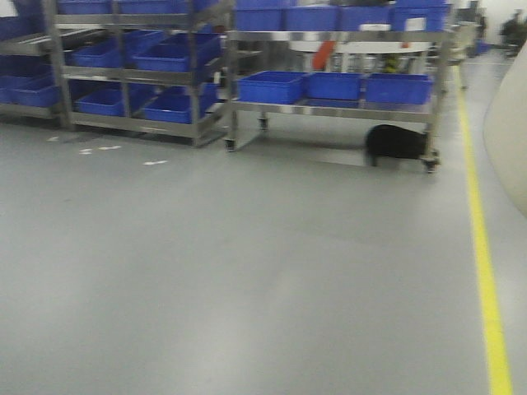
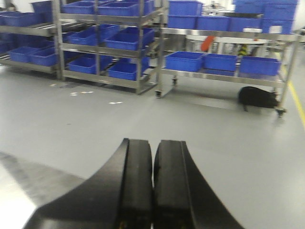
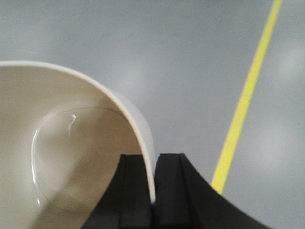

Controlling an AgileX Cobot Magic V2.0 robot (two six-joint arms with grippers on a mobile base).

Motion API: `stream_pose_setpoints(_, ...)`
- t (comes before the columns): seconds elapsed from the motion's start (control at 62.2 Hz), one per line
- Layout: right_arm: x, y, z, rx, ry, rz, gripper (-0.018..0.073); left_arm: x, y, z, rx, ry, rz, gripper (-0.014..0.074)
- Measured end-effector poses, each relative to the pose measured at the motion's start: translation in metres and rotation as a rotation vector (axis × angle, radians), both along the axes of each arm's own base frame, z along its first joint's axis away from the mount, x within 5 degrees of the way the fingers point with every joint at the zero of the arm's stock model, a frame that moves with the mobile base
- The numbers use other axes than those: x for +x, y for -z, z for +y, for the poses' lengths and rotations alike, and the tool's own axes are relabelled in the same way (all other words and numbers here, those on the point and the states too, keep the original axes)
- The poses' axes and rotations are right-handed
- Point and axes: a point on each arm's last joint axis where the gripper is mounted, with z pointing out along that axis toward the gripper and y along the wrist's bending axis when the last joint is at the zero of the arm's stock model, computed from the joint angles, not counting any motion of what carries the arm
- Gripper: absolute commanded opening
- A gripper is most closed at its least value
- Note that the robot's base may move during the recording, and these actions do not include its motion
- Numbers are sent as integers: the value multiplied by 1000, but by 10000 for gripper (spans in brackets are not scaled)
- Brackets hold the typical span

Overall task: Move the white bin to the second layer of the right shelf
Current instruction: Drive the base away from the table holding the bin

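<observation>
Pinched with the right gripper [image 3: 154, 191] onto one wall of the white bin [image 3: 71, 157]: one finger inside the mouth, one outside, closed down to the wall's thickness. Held so that the tub sits left of and beyond the jaws, over bare floor, with a yellow line [image 3: 243, 105] off to their right. Noted left gripper [image 2: 152, 183] with fingers pressed together, holding nothing, lending no support. Seen well ahead of both tools: shelf racks [image 1: 329, 107] with blue crates [image 1: 272, 85]; target level not made out through blur.

Risks, judged:
- Single-edge pinch on smooth tapering plastic; liable to swing, rotate or slip free while driving.
- If hanging tilted, could strike a rack bar on entry.
</observation>
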Motion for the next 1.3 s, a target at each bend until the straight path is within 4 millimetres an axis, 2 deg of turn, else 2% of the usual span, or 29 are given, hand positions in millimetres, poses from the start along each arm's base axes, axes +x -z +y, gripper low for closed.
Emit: stream_pose_setpoints(1.303, 0, 1, 0, 0, 0, 5, 52, 0, 0, 0, 0, 0, 0, 85)
